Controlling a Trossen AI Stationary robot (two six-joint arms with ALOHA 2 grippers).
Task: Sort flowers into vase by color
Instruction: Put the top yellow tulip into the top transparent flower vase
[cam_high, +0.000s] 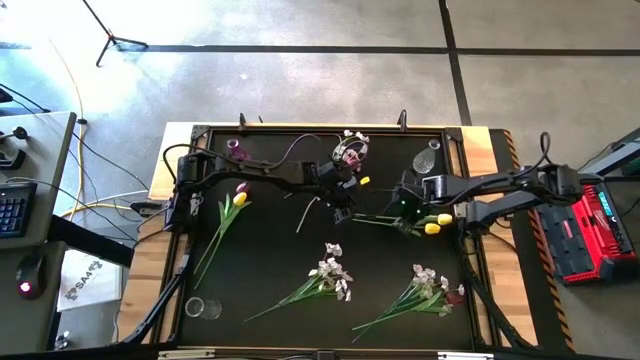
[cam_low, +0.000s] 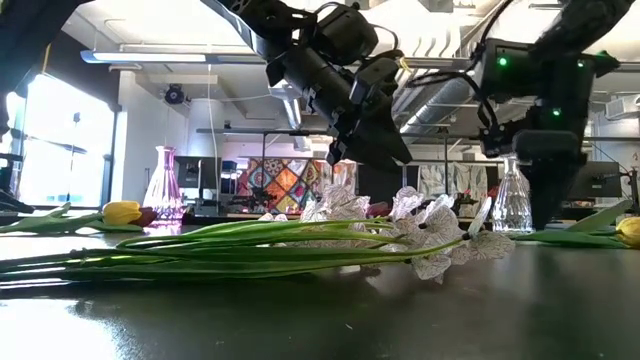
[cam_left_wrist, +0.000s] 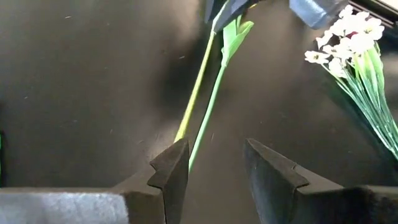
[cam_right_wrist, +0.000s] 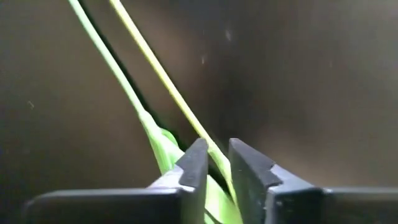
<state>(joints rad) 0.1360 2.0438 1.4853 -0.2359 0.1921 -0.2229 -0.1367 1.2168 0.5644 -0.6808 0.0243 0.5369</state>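
Meanwhile right gripper pinches a yellow tulip stem — left gripper open.

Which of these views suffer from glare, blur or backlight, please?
High view: sun glare on the floor. Low view: window backlight, near stems soft. Left wrist view: own fingers blurred. Right wrist view: stems soft.

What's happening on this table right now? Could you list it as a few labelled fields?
Right gripper: fingers nearly closed around a green flower stem, by a yellow tulip
Left gripper: fingers open, above the same stems mid-table
Pink vase: back left, empty
Clear vase: back right
White sprays: lying at the front
Other yellow tulip: lying at left
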